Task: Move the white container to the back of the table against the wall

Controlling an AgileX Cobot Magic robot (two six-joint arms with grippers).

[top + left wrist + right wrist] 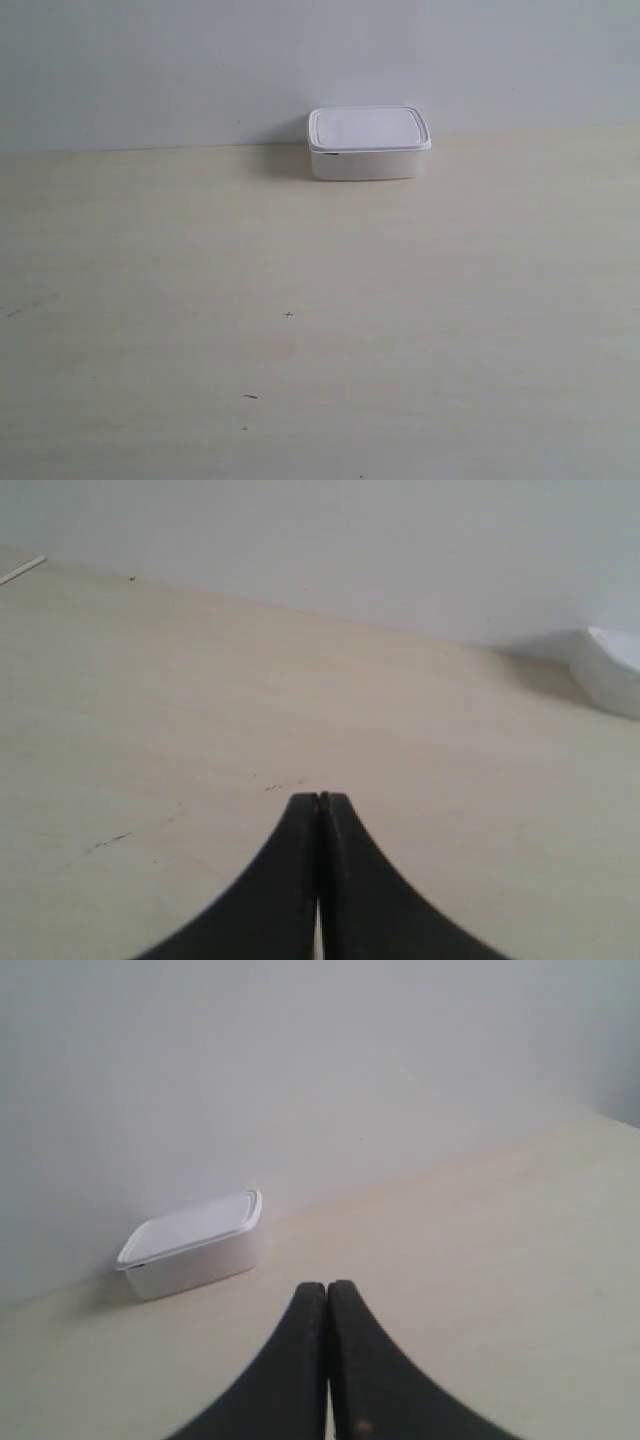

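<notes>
Both grippers are just clamped together with nothing in them: left gripper [319, 800] and right gripper [327, 1288], black fingertips touching.

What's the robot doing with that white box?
Nothing is being held right now. The white container sits with its lid on at the back of the table, right by the wall. The left gripper and the right gripper are both shut and empty, away from it, so the move looks done.

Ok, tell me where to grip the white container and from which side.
Probably across the white container's two short end walls, just under the overhanging lid rim, coming down from above: it is shallow, its back sits close to the wall, and the flat lid offers nothing to pinch.
</notes>
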